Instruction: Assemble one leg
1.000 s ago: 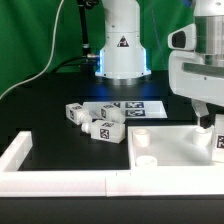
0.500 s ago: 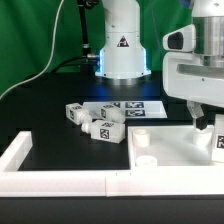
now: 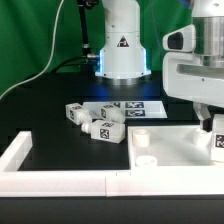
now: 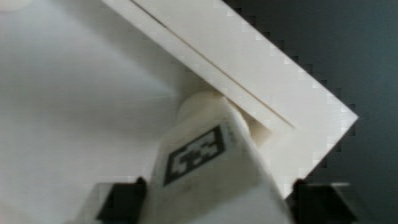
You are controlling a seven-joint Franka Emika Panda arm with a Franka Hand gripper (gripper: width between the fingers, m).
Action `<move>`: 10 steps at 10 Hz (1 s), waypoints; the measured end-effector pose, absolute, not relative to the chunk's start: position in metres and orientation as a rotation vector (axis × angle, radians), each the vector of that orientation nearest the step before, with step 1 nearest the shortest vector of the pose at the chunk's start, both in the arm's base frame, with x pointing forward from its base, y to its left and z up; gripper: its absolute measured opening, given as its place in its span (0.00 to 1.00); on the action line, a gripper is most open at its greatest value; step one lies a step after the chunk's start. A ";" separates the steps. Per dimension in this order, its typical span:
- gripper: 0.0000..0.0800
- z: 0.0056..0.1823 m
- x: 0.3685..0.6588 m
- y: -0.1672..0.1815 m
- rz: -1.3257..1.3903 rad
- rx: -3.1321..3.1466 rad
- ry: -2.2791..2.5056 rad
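My gripper is at the exterior view's right, over the near right corner of the large flat white panel. It is shut on a leg, a stubby white peg with a black-and-white tag. In the wrist view the leg stands between the dark fingers, its far end against the panel's raised corner rim. The gripper grips it from both sides. Three more legs lie loose on the black table left of the panel.
The marker board lies behind the loose legs, before the robot base. A low white wall runs along the table's front and left edge. Green backdrop behind.
The arm has turned the gripper slightly in place, with the leg still held over the panel's corner. The loose legs have not moved.
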State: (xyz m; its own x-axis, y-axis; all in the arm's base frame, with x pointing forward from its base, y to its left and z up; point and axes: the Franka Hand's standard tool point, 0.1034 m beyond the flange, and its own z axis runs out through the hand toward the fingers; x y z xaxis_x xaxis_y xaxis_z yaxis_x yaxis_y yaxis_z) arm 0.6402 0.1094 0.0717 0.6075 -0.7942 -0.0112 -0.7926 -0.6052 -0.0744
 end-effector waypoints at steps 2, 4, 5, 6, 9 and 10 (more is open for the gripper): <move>0.48 0.072 0.640 0.109 -0.035 -2.752 1.360; 0.48 0.071 0.640 0.109 -0.029 -2.730 1.398; 0.48 0.071 0.639 0.110 -0.001 -2.579 1.659; 0.48 0.071 0.638 0.111 0.018 -2.448 1.851; 0.47 0.070 0.644 0.115 -0.013 -1.995 2.252; 0.45 0.069 0.642 0.121 0.004 -1.967 2.286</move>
